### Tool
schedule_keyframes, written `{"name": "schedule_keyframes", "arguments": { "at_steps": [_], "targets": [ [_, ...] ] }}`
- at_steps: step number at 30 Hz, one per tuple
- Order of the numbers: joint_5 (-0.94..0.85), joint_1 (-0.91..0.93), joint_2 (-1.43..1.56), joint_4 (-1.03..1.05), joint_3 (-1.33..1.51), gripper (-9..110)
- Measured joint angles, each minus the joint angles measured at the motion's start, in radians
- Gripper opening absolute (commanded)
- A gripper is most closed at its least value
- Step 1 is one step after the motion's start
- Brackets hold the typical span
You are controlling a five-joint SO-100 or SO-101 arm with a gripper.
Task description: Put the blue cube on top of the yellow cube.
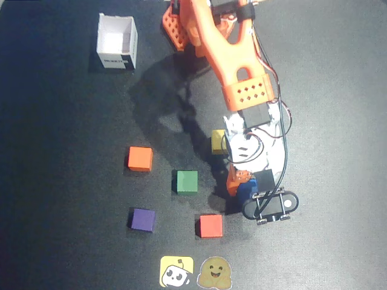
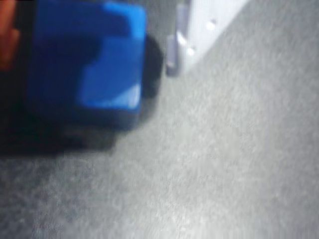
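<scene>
Overhead and wrist views of the pick-up step. The gripper (image 1: 247,184) is lowered over the blue cube (image 1: 245,189), which sits on the dark table (image 1: 72,181) just right of the green cube (image 1: 187,180) and above-right of the red cube (image 1: 210,226). In the wrist view the blue cube (image 2: 87,59) fills the upper left, with an orange finger (image 2: 7,40) at its left edge and a white finger (image 2: 199,30) set slightly apart on its right; a dark gap shows between that finger and the cube. The jaws therefore appear open around the cube, not yet clamped. The yellow cube (image 1: 217,141) lies above the green cube and to its right, close behind the arm.

Judged next move: close on the cube, lift it clear, carry it the short way to the yellow cube and lower it squarely.

Hard to read: the wrist view is blurred; the arm and its cables cover part of both cubes from above, so contact cannot be confirmed. An orange cube (image 1: 140,158), a purple cube (image 1: 143,219) and a white box (image 1: 117,41) stand left of the green cube.
</scene>
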Motion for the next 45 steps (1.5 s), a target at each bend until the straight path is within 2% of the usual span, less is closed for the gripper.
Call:
{"name": "schedule_keyframes", "arguments": {
  "at_steps": [9,17,26,45],
  "targets": [
    [0.009,0.0,-0.021,-0.028,0.0,17],
    [0.011,0.0,-0.031,-0.046,0.0,5],
    [0.011,0.012,-0.031,-0.046,0.0,6],
    [0.009,0.13,0.212,0.27,0.0,6]
  ]
}}
